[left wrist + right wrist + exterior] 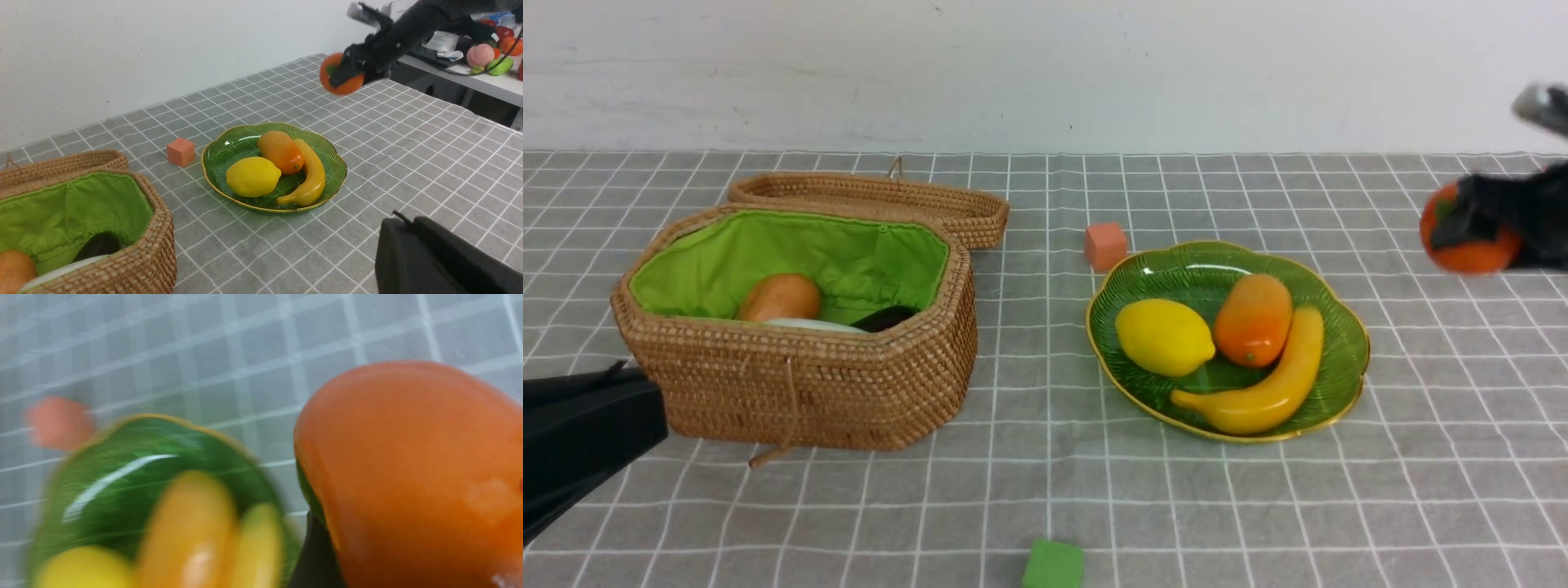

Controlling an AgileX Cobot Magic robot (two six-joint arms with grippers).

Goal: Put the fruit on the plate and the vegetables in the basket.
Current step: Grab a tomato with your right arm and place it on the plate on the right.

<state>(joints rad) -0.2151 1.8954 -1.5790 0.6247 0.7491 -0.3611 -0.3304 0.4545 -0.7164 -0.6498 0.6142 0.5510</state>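
Front view: the right gripper [1474, 224] is pinching the persimmon [1470, 249] aloft at about two o'clock from the plate [1327, 408], which is carrying lemon [1164, 336], mango [1252, 318] and banana [1270, 384]. The persimmon is looking glossy, stiff and probably light, so slippery; gripping across its widest girth is seeming safest.

Left wrist view: the left gripper [433, 253] is sitting pressed together and empty; the potato [14, 269] is lying in the basket [159, 228].

Right wrist view: the persimmon is filling the blurred frame beside the plate. No writing is showing anywhere.
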